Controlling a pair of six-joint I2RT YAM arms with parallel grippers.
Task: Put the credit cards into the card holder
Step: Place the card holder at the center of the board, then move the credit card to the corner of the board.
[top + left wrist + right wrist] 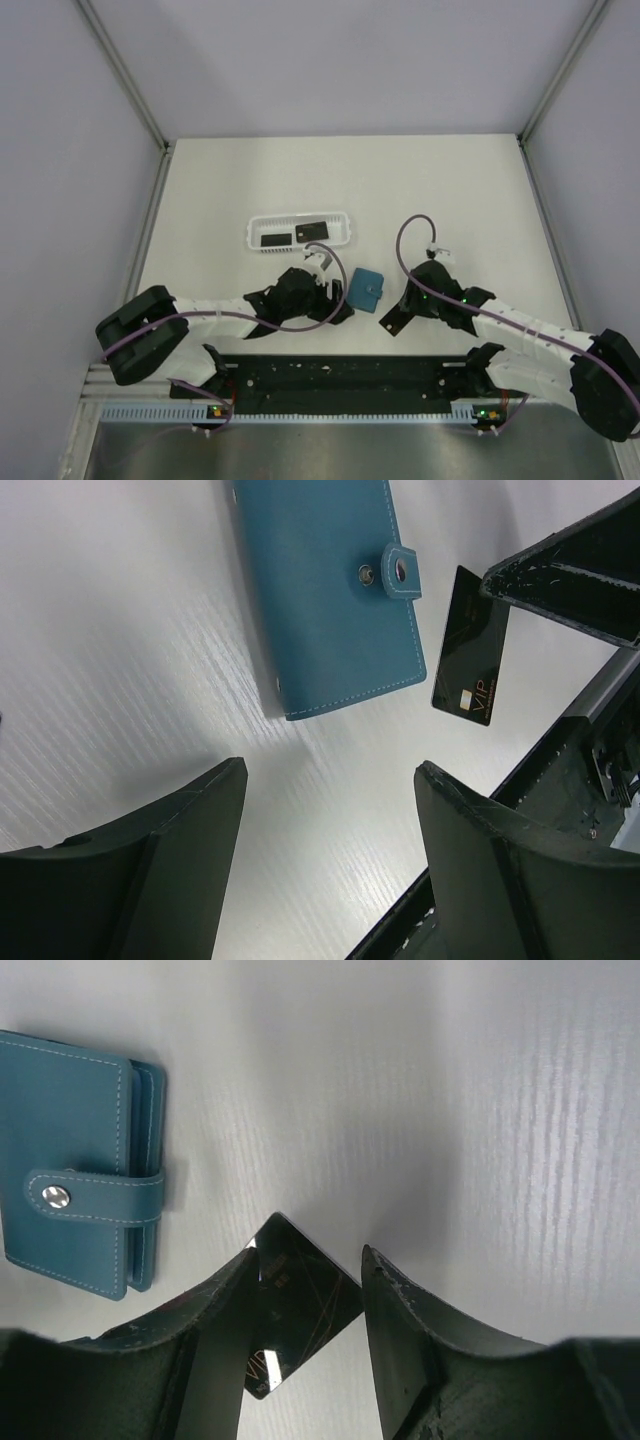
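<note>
Although a card point(300, 1305) is framed between the part-open jaws of the right gripper point(307, 1252), a firm hold cannot be told. The left gripper point(330, 768) is spread wide, empty. Between them, the holder point(367, 288) is seen shut but unsnapped on the tabletop point(450, 190). Two more cards point(275, 240) are left in the basket point(300, 214); nothing is judged inserted yet.

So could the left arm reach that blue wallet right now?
Probably yes: the left gripper is open, the card holder lies just ahead on bare table, and the right gripper, closing on a credit card, is off to its side.
</note>
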